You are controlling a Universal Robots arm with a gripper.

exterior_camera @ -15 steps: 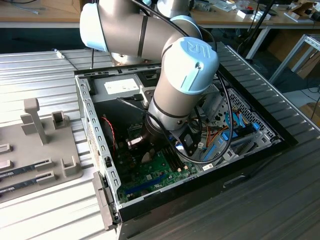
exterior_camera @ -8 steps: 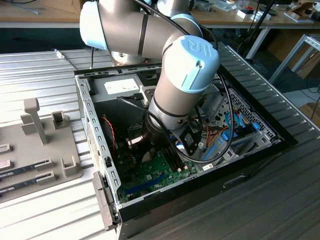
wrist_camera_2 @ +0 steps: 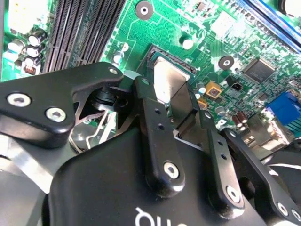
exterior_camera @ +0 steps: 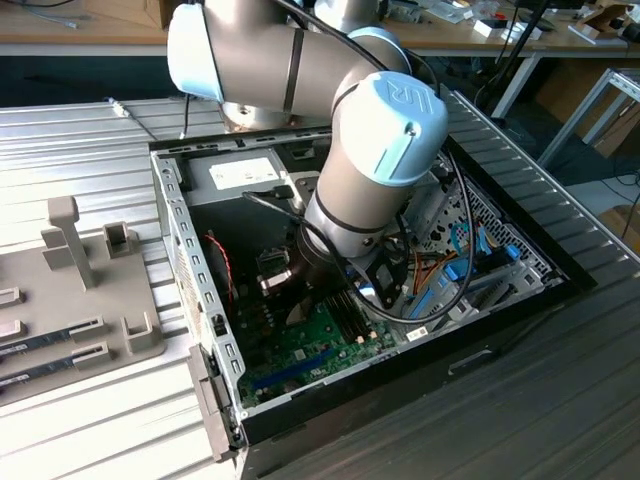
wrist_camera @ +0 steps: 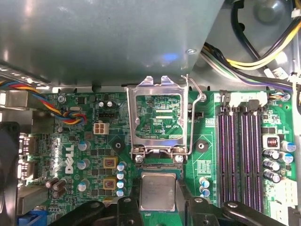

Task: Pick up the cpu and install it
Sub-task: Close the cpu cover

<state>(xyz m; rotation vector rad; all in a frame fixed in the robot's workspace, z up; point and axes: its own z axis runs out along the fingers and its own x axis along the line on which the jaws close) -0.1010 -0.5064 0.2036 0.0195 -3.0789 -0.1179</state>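
Black gripper (wrist_camera_2: 175, 123) fingers (wrist_camera_2: 157, 127) clenched on cpu (wrist_camera: 158, 190) (square, no long axis), lid up, flat over socket (wrist_camera: 160, 168), open frame (wrist_camera: 156, 117) just beyond, green motherboard (wrist_camera: 207, 155) beneath.

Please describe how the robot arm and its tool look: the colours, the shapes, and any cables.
The arm is made of thick silver-grey tubes with rounded joints, each closed by a pale blue cap. Black cables loop beside its wrist. The tool is matt black, with two flat link fingers fastened by round silver screws, and its body bears white lettering.
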